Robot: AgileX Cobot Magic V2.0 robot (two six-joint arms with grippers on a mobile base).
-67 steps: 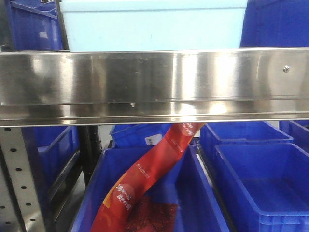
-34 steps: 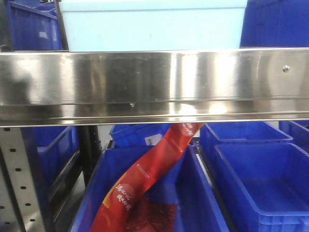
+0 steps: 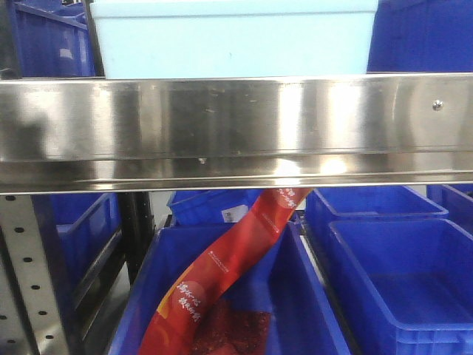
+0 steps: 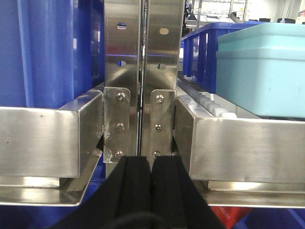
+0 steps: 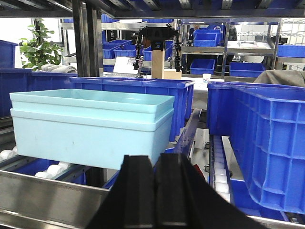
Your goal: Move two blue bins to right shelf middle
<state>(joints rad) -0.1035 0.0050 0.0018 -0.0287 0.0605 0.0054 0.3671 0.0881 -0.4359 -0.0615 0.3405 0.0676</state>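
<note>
Two pale blue bins (image 5: 90,126), one nested inside the other, sit on the middle shelf (image 3: 236,126) of a metal rack. The shelf's broad shiny steel front rail is the landmark here. In the front view the rail runs across the whole width, and the bins (image 3: 236,41) stand directly behind and above it, slightly left of centre. Dark blue bins (image 3: 414,37) stand beside them on the same level, on both sides. Below the rail, a large dark blue bin (image 3: 310,296) holds a red packet (image 3: 222,274) that leans up toward the rail's underside. Further dark blue bins lie to its right.

In the right wrist view the nested bins rest on white rollers (image 5: 52,169) just behind the rail, with a tall dark blue bin (image 5: 267,143) to their right. The right gripper (image 5: 155,191) is in front of the rail, near the bins' right corner, its two black fingers pressed together with nothing between them.

In the left wrist view the left gripper (image 4: 151,186) is in front of two grey uprights (image 4: 143,71) where two rails meet. Its fingers are likewise pressed together and hold nothing. The bins (image 4: 262,71) sit behind the rail to its right.
</note>
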